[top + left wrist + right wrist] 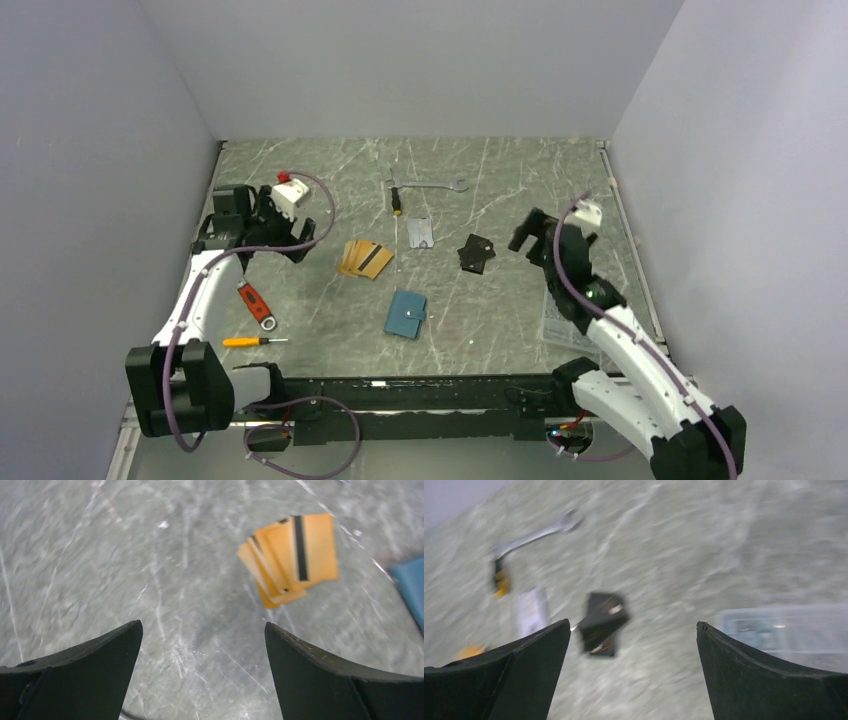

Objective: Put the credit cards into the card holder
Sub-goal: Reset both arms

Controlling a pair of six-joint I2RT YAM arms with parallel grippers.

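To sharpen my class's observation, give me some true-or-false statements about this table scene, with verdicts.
1. The card holder lies closed on the table. True.
2. The left gripper holds an orange card. False: it is open and empty; the orange cards lie fanned on the table.
3. The wrench lies nearer the back wall than the card holder does. True.
4. The dark cards sit inside the card holder. False: they lie on the table, apart from it.
5. The right gripper is shut. False: it is open and empty.

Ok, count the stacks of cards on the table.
2. An orange stack lies left of centre; a dark stack lies right of it. Each may hide further cards.
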